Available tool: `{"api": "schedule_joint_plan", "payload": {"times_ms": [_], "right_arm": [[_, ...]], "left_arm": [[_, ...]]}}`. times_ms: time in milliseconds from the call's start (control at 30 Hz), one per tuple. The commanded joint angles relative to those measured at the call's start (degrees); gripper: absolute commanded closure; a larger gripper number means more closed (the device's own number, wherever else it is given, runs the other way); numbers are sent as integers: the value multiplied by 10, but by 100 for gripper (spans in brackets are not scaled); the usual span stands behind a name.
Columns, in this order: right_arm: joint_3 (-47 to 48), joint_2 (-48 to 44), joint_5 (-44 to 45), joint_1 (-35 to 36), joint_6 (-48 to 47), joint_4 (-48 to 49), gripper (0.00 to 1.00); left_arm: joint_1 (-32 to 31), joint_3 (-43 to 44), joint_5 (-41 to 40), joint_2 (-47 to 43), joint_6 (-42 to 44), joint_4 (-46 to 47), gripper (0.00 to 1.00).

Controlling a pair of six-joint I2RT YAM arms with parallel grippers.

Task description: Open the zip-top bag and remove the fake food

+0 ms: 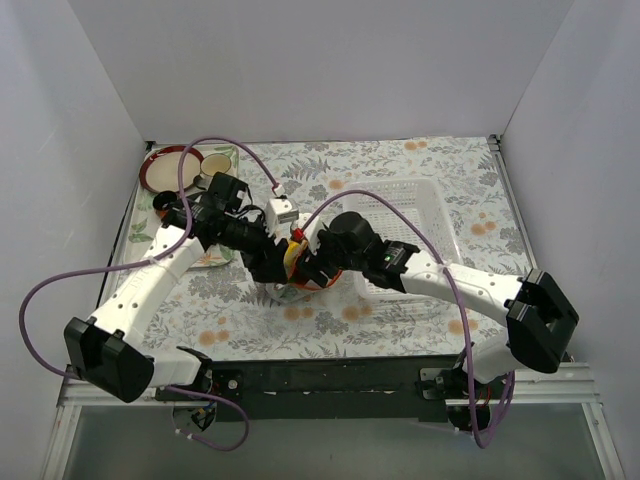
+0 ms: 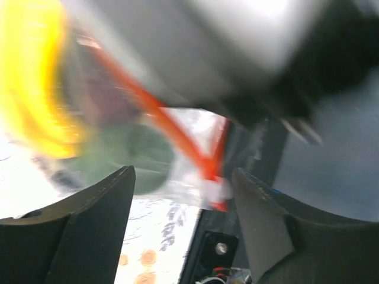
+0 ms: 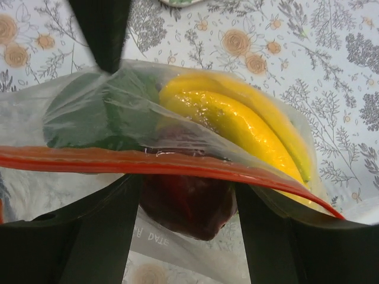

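1. Flower-printed table (image 1: 400, 160) between plain white walls, with both arm bases at the near edge.
2. Far left corner: red-rimmed plate (image 1: 160, 168) with a cup (image 1: 213, 163) just beside it, well apart from the grippers.
3. Purple cable (image 1: 35, 290): loops wide outside the left arm (image 1: 150, 280).
4. Small white box (image 1: 282, 209): sits just beyond the left wrist, with another stretch of cable running into it.
5. Left gripper (image 1: 268, 262) (image 2: 183, 174): reaches to mid-table with fingers spread apart; shows a blurred bag corner in the gap.
6. Zip-top bag (image 1: 290, 290) (image 3: 35, 189): lies mid-table between the two grippers, largely hidden from above by both wrists; carries an orange-red zip strip (image 3: 177, 165) straight across the right wrist view.
7. Fake food (image 3: 195, 112), all inside the bag: green round piece (image 3: 89, 112) at left, dark red-purple piece (image 3: 183, 204) under the strip, yellow piece (image 3: 249, 127) at right.
8. Black tapered part (image 3: 103, 35): meets the bag's far wall; cannot tell whose.
9. Right gripper (image 1: 318, 265) (image 3: 186, 183): fingers wide on either side of the bag; cannot tell whether pressing it.
10. White perforated basket (image 1: 440, 200): stands just behind the right arm (image 1: 470, 285).
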Motion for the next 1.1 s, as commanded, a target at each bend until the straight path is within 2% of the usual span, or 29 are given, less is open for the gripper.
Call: {"api": "schedule_joint_plan", "payload": {"times_ms": [0, 33, 133, 233, 267, 300, 400, 567, 700, 767, 900, 1000, 1067], "right_arm": [[-14, -23, 41, 11, -14, -31, 27], [-22, -27, 44, 14, -12, -29, 27], [-49, -40, 69, 26, -4, -24, 23], [-85, -57, 112, 40, -1, 1, 12], [-98, -65, 122, 41, 0, 27, 3], [-120, -71, 135, 44, 1, 42, 1], [-155, -79, 159, 50, 10, 78, 2], [-190, -66, 234, 58, 37, 131, 1], [-232, -45, 309, 62, 33, 244, 1], [-258, -29, 314, 63, 25, 323, 2], [-279, 10, 267, 65, 1, 410, 1], [-257, 48, 264, 67, 9, 399, 2], [-249, 64, 269, 67, 18, 379, 1]], "left_arm": [[8, 19, -114, -3, -22, 128, 29], [14, 17, -148, -2, -23, 146, 28], [56, 21, -151, 24, -31, 180, 26], [92, 25, -126, 69, -40, 180, 26], [98, 21, -118, 82, -41, 181, 26], [101, 7, -115, 93, -41, 188, 26], [100, -24, -91, 131, -48, 216, 28], [88, -29, -55, 197, -76, 221, 30], [61, -35, -52, 223, -95, 219, 30], [46, -38, -44, 231, -97, 217, 30], [23, -38, -31, 245, -93, 204, 30], [19, -36, -29, 249, -88, 197, 34], [19, -33, -38, 249, -79, 195, 53]]}}
